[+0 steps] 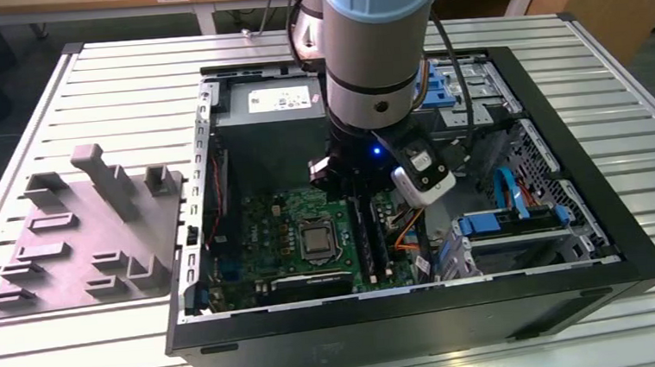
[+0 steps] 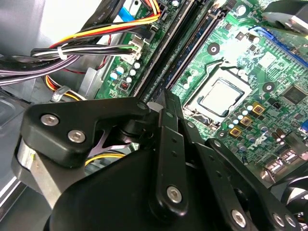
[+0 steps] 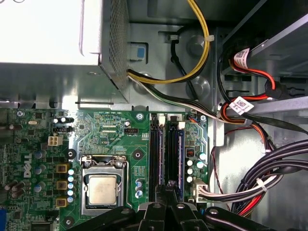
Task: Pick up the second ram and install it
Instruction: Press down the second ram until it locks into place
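Gripper: the black gripper (image 3: 171, 188) (image 2: 166, 98) is low inside the computer, right over the memory slots.
Jaws: pulled close together with almost no gap. They hold nothing.
Second ram: the second ram (image 3: 174, 154) is a long dark stick standing on its edge. In the first wrist view it runs out from the fingertips along the slot nearer the cables. I cannot tell if it is pushed all the way in.
Next slot: another dark stick (image 3: 154, 154) sits just beside it, on the side of the processor.
Processor socket: the square silver socket (image 3: 102, 188) (image 2: 221, 98) (image 1: 311, 236) is near the slots on the green board.
Cables: black, yellow and red cables (image 3: 269, 168) bunch up on the other side of the slots.
Power box: the grey power-supply box (image 3: 48, 33) (image 1: 270, 101) sits past the board's far edge.
Arm: the big grey arm (image 1: 370, 51) reaches down into the open black case (image 1: 430, 323).
Tray: a grey tray with posts (image 1: 89, 243) lies outside the case, on the exterior view's left.
Table: the case and tray rest on a ribbed metal table (image 1: 123, 68).
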`<state>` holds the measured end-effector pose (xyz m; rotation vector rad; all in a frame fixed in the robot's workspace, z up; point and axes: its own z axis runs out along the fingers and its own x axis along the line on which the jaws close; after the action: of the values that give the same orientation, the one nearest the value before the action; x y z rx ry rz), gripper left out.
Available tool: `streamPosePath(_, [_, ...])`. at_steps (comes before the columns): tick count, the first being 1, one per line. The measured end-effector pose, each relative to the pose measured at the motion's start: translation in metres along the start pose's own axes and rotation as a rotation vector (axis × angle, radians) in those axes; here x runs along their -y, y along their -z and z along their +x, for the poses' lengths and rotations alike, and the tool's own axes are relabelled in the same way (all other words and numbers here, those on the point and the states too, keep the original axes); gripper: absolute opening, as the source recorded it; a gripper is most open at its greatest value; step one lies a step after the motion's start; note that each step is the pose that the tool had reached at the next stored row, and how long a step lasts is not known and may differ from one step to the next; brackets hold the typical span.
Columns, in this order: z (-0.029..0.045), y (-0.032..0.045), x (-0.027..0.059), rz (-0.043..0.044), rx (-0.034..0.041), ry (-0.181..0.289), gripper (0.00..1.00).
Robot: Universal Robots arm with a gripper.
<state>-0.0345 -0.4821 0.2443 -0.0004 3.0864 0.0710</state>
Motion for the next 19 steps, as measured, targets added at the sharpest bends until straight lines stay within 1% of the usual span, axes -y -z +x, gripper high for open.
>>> streamPosePath(6, [-0.0001,0.0003,-0.0002,0.0002,0.0,0.0,0.1])
streamPosePath(11, [0.0,-0.0001,-0.0039,-0.0003,0.0,0.0,0.1])
streamPosePath(13, [0.0,-0.0004,-0.007,-0.0006,0.0001,0.0,0.1])
streamPosePath(19, [0.0001,-0.0018,-0.0209,-0.0009,0.0003,0.0,0.1])
